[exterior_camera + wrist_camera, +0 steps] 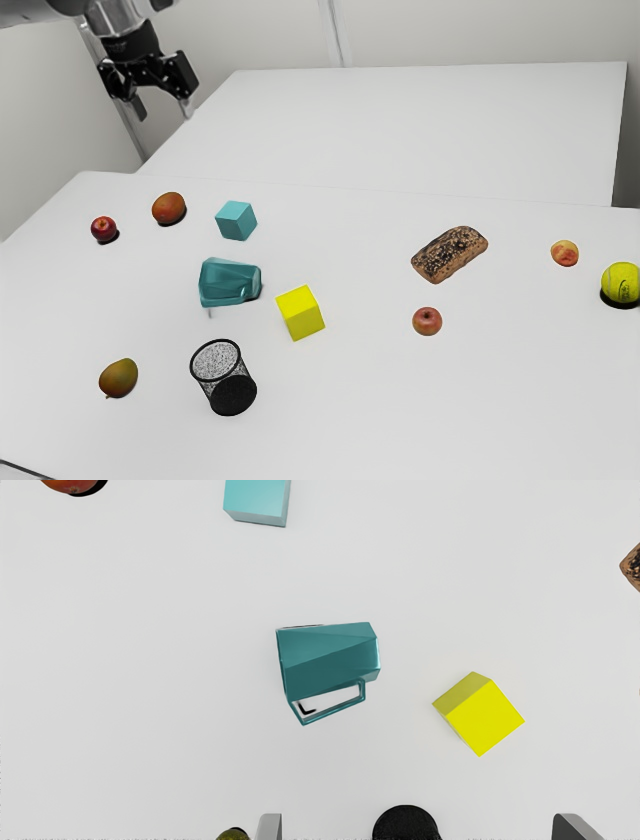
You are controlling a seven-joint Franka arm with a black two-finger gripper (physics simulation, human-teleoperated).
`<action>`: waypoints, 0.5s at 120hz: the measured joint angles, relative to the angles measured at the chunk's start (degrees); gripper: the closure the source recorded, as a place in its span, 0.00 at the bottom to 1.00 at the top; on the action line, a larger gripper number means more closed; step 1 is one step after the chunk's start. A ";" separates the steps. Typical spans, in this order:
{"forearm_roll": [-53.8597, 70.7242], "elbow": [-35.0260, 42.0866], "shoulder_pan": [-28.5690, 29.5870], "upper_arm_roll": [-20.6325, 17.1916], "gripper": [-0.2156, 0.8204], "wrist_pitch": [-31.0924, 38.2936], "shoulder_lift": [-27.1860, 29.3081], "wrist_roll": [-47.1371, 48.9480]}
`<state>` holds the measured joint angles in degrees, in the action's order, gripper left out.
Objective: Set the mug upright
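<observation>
1. Mug (327,655) lies on its side on the tabletop (340,425), between the blue block (236,221) and the mesh cup (231,393), with the yellow block (482,717) near its narrower end. Not upright.
2. Handle (333,715) reaches out sideways, on the side toward the mesh cup. I judge that it and the flat facets of the wall keep the body from rolling.
3. I take the wider end for the mouth and the narrower for the base, going by the taper; I cannot see into either.
4. Tool (163,113) hangs high and well apart from the mug, its fingers (270,828) spread wide with nothing between them. That height gives me a full look at body and handle, and the gap suits an approach from above.
5. Step in hand, as judged: lining up for the grasp. The task is at its start.
6. Next move: come down over the body, a finger to each side, clear of the handle; close, lift, tip until the base faces down, then lower.
7. Risks: smooth, tapering walls may let it slip or swivel; a finger could catch the handle; turning low might knock the yellow block.
</observation>
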<state>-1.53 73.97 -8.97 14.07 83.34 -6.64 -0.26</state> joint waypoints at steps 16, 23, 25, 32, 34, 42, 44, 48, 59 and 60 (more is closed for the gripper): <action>-0.07 0.21 0.80 0.67 0.22 -0.97 1.07 -0.58; -2.43 1.54 1.94 0.77 0.22 -1.13 1.30 -0.95; -3.67 2.23 2.75 0.78 0.22 -1.02 1.27 -1.22; -8.92 6.30 7.07 0.82 0.23 0.28 1.11 -2.81; -10.86 7.95 8.65 0.83 0.23 0.81 0.94 -3.44; -19.08 13.84 15.37 1.10 0.23 2.93 -0.66 -6.62; -21.01 15.02 16.75 1.33 0.23 3.48 -1.11 -7.52; -24.75 17.02 18.75 2.16 0.23 4.47 -2.15 -9.47; -35.16 21.68 22.26 3.50 0.23 7.50 -6.77 -16.01; -36.04 22.07 22.42 3.56 0.23 7.79 -7.22 -16.65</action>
<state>-37.58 96.04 13.44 17.63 91.13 -13.86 -16.91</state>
